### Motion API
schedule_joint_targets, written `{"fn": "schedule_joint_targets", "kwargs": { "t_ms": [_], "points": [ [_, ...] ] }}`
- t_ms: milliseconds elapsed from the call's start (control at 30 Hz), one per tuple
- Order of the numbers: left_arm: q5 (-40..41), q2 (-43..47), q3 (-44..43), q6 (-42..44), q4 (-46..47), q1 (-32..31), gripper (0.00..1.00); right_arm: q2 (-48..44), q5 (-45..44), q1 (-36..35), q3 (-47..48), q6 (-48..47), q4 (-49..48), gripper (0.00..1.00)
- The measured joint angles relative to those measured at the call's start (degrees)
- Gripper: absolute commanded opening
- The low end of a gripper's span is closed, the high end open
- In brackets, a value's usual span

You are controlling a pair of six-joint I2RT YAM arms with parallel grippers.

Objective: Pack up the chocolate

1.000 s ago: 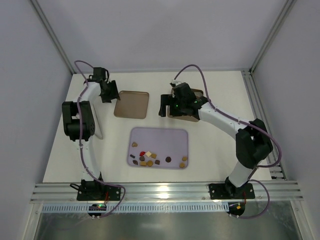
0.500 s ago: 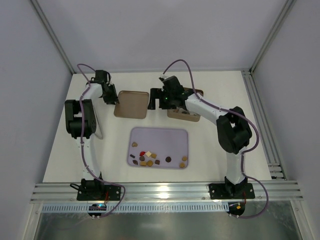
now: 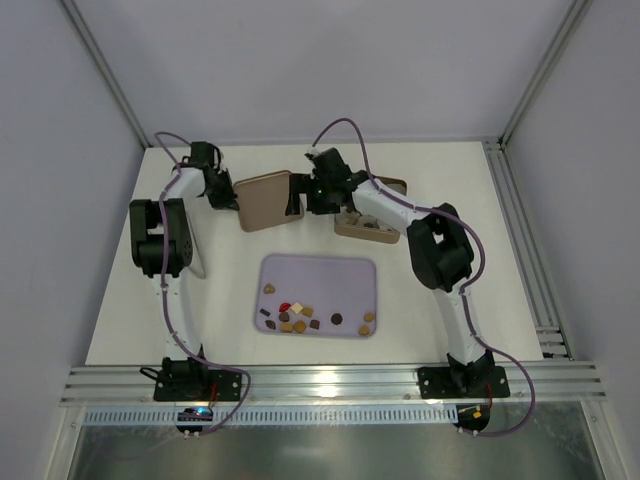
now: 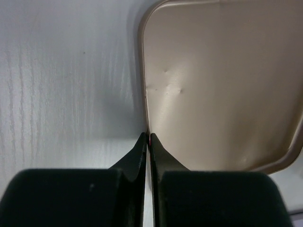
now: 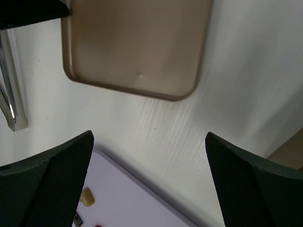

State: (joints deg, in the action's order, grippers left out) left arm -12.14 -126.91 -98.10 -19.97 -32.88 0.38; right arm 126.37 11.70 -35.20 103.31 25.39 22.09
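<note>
Pinching brown lid point(image 4: 218, 85) rim, left end effector point(image 4: 147, 137) fully closed; right end effector point(image 5: 149, 146) wide, empty. Chocolate point(image 3: 300, 318) likely light, brittle: pinch each by its sides.

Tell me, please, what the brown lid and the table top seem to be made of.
The brown lid: probably thin moulded plastic, satin tan finish; it shows small dents and a rounded raised rim. The table top: looks like white laminate or painted wood, matte, with faint grain lines.
</note>
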Motion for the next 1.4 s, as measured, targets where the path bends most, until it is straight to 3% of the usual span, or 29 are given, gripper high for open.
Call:
{"fn": "schedule_joint_targets", "kwargs": {
  "t_ms": [567,1000,1400],
  "points": [
    [-10.51,6.16,6.8,-1.36,-0.44,3.48,0.0,7.65,-1.9,0.83,14.73,-2.84,6.73,1.0],
    [-16.55,8.61,8.94,-4.09,0.02,4.57,0.0,14.6,-0.87,1.57,20.17,-2.36,8.81,1.0],
    [-20.65,11.39,13.46,-6.97,2.4,5.4,0.0,15.04,4.26,3.02,20.94,2.03,7.5,1.0]
  ]
}}
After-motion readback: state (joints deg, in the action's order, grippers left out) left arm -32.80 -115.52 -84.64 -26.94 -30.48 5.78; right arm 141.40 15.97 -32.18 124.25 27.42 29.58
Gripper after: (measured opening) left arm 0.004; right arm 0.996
